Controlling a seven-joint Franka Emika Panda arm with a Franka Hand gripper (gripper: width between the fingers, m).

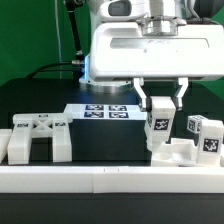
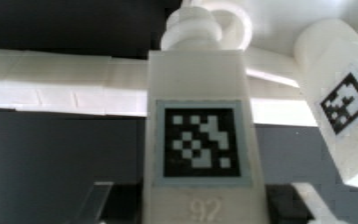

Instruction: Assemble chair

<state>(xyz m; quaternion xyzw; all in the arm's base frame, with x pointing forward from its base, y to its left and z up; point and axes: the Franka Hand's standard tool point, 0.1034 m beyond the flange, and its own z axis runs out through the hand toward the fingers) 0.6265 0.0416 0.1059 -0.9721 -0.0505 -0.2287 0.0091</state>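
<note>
The white two-finger gripper (image 1: 162, 106) is pinching an upright, chunky matte white plastic chair part (image 1: 158, 126) that bears a black-and-white square tag. The part stands between the fingers and reaches toward six o'clock below the claw. Tagged white chair blocks (image 1: 203, 136) sit just beside it at three o'clock. Other white chair pieces (image 1: 38, 138) lie well apart at nine o'clock.
</note>
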